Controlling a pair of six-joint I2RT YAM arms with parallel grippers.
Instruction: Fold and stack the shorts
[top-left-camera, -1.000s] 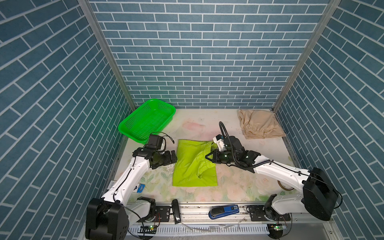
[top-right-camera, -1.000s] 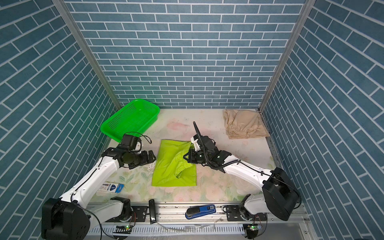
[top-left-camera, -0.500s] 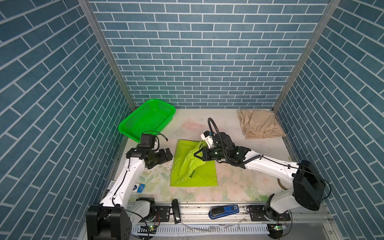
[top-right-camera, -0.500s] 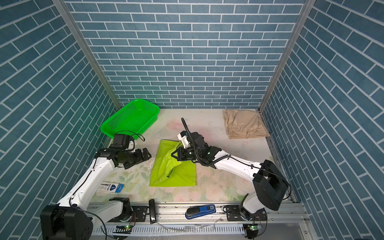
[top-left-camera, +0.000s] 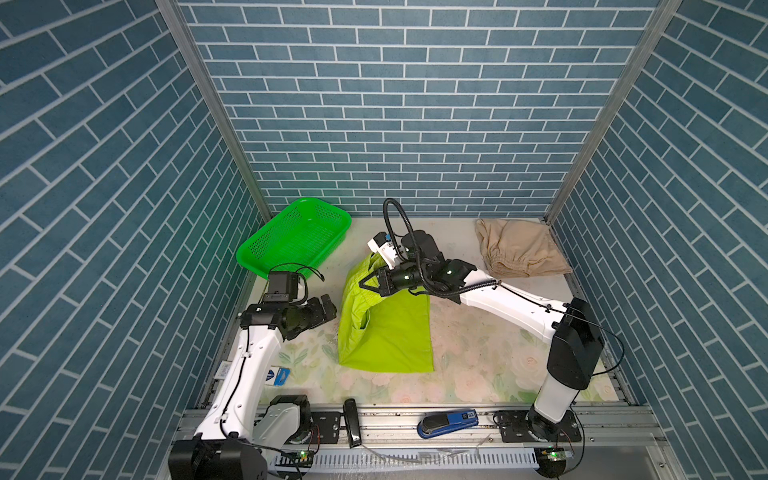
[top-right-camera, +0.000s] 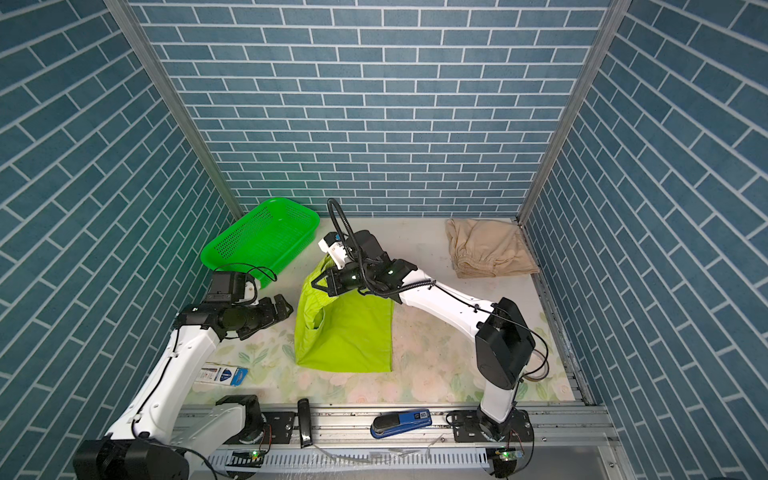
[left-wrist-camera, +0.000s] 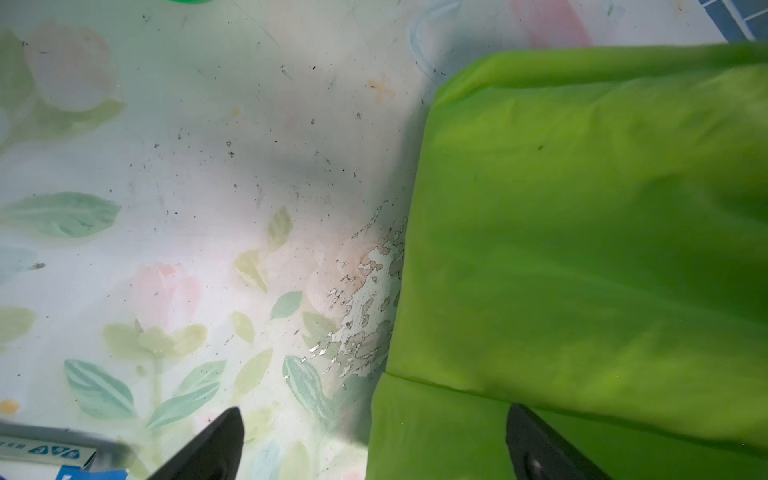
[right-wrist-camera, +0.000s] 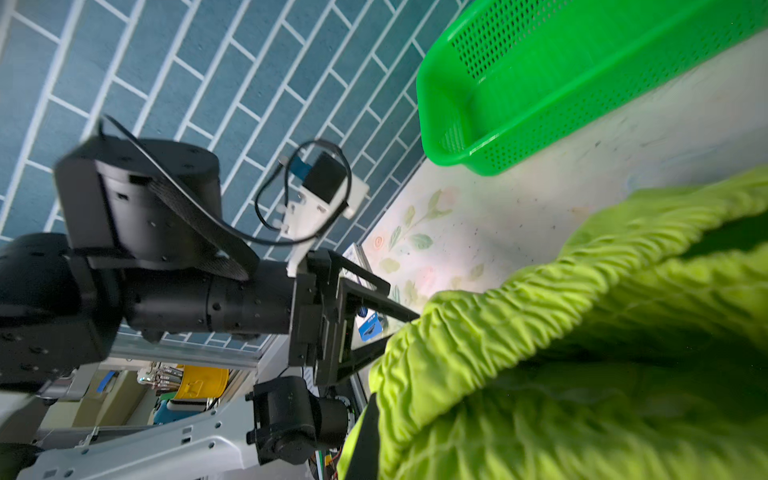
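The lime green shorts (top-left-camera: 386, 332) (top-right-camera: 345, 332) lie mid-table, with their gathered waistband edge lifted and drawn over to the left. My right gripper (top-left-camera: 368, 282) (top-right-camera: 322, 283) is shut on that waistband (right-wrist-camera: 540, 332). In the right wrist view only one dark finger (right-wrist-camera: 365, 440) shows beside the cloth. My left gripper (top-left-camera: 328, 305) (top-right-camera: 286, 308) hovers open just left of the green shorts (left-wrist-camera: 582, 249), its jaws wide apart (left-wrist-camera: 374, 440) over the cloth's edge and holding nothing. The beige shorts (top-left-camera: 519, 249) (top-right-camera: 490, 249) sit bunched in the back right corner.
A bright green perforated basket (top-left-camera: 295, 237) (top-right-camera: 259, 237) (right-wrist-camera: 582, 83) stands at the back left, against the wall. A small blue and white box (top-left-camera: 278, 376) lies near the left arm's base. A blue stapler (top-left-camera: 449, 422) and a black bar (top-left-camera: 351, 428) rest on the front rail.
My right gripper has carried the green waistband leftward and upward over the shorts. My left gripper has drawn back a little to the left, still open.
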